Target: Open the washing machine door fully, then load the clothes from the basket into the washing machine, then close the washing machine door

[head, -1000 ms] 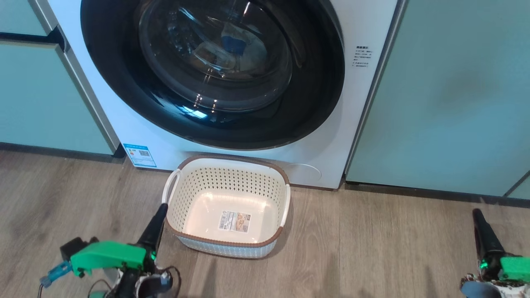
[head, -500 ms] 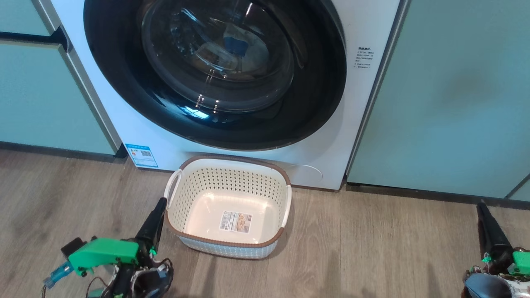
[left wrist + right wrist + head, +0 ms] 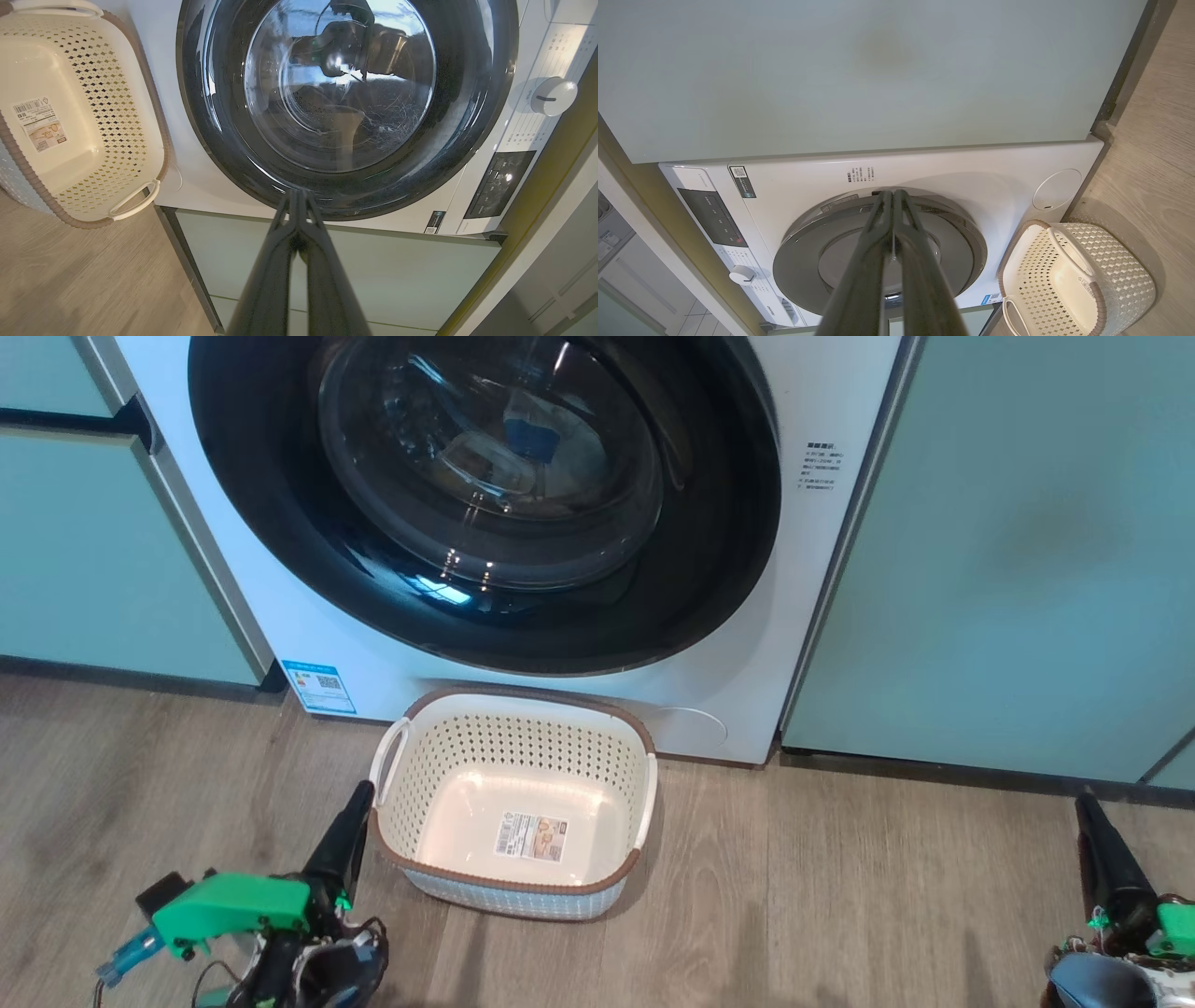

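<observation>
**Head view.** You see the washing machine door (image 3: 485, 504) closed against the white washing machine (image 3: 822, 579). Through its glass the clothes (image 3: 532, 434) lie in the drum, pale with a blue patch. The basket (image 3: 513, 751) stands on the wooden floor (image 3: 840, 896) just in front of the machine, below the door, its bare bottom showing a label sticker (image 3: 530, 835). Your left gripper (image 3: 362, 791) sits at the lower left with its fingers clenched together, the tip just beside the basket's left rim. Whether it touches the rim cannot be told. Your right gripper (image 3: 1083, 795) sits at the lower right, likewise clenched and grasping nothing, well apart from the basket. Pale green cabinets (image 3: 1008, 551) flank the machine.

**Left wrist view.** The two dark fingers meet at their tips and point at the door's black rim. The basket lies at the left edge, and a white dial (image 3: 553, 95) is at the right.

**Right wrist view.** The fingers are pressed together and aimed at the door's edge. A cabinet front spans the top, and the basket is at the lower right.
</observation>
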